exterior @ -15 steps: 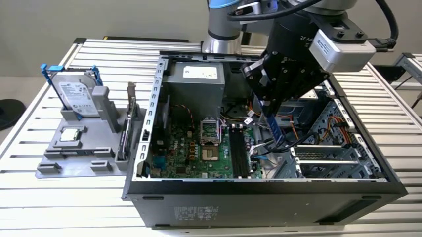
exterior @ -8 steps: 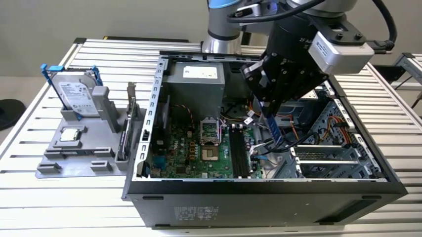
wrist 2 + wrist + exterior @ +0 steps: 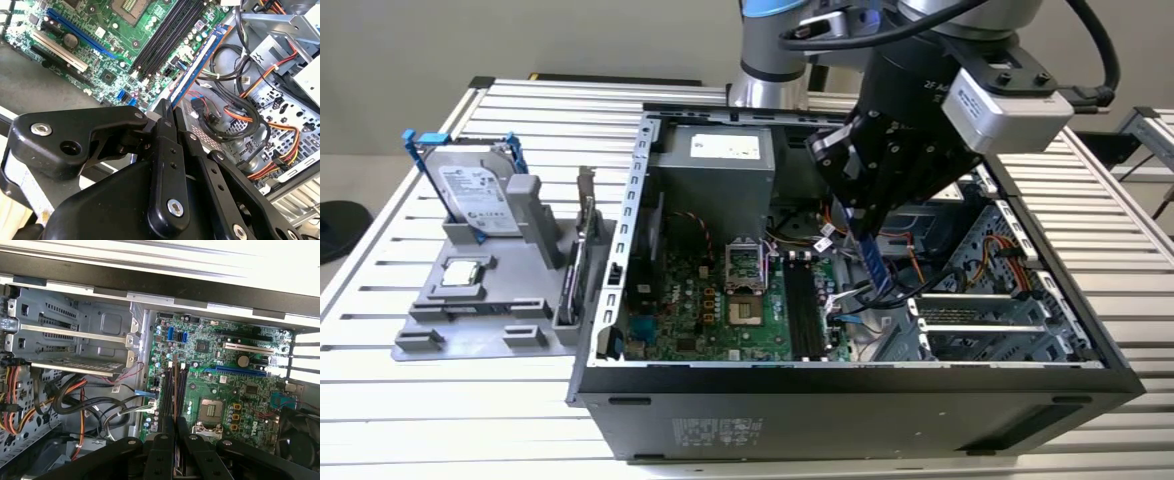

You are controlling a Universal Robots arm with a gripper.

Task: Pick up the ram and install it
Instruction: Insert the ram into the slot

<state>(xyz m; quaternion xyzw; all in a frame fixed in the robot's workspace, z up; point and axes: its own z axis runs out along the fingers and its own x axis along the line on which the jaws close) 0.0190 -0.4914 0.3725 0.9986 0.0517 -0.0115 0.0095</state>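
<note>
My gripper (image 3: 861, 228) hangs inside the open computer case (image 3: 854, 395), shut on the ram (image 3: 879, 270). The ram is a thin dark blue stick, tilted, slanting down from the fingers toward the motherboard (image 3: 720, 310). It stays in the air just to the exterior view's right of the long black memory slots (image 3: 803, 305), apart from them. In the second wrist view the ram (image 3: 200, 62) runs out from the gripper (image 3: 167, 107) alongside the slots (image 3: 165, 35), above the cables. In the first wrist view the gripper (image 3: 176, 424) sits over the slots (image 3: 175, 385), with the ram seen edge-on.
A bundle of cables (image 3: 921, 262) and a metal drive cage (image 3: 987, 312) lie right of the slots. The processor socket (image 3: 744, 262) and power supply (image 3: 720, 165) are nearby. Left of the case, a grey fixture (image 3: 467, 320) holds a hard drive (image 3: 474, 190) and an expansion card (image 3: 583, 240).
</note>
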